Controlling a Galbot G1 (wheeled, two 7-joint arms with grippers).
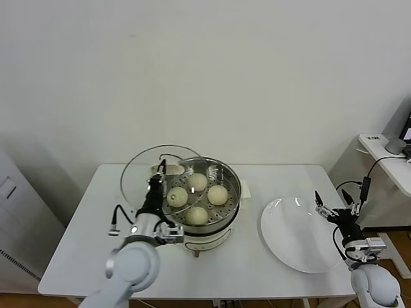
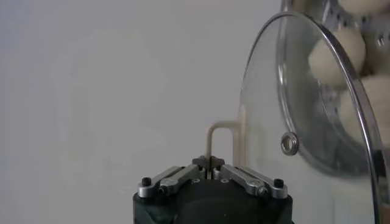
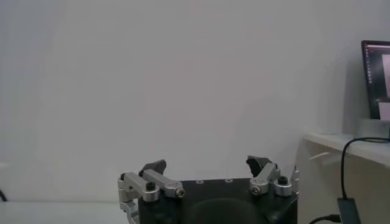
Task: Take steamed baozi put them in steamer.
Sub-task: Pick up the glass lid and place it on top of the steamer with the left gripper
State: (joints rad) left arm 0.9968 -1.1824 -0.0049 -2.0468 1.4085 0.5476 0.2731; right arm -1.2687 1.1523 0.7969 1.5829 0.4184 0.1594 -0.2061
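Left tool [image 2: 210,163] pinches glass lid [image 2: 317,103] handle over white table [image 1: 77,224].

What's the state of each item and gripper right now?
steamed baozi: all four in the steamer tray.
steamer: uncovered, upright on the table.
glass lid: held tilted beside the steamer by its handle.
plate: bare, flat on the table.
left gripper: shut on the lid handle.
right gripper: open, holding nothing, over the plate's edge.
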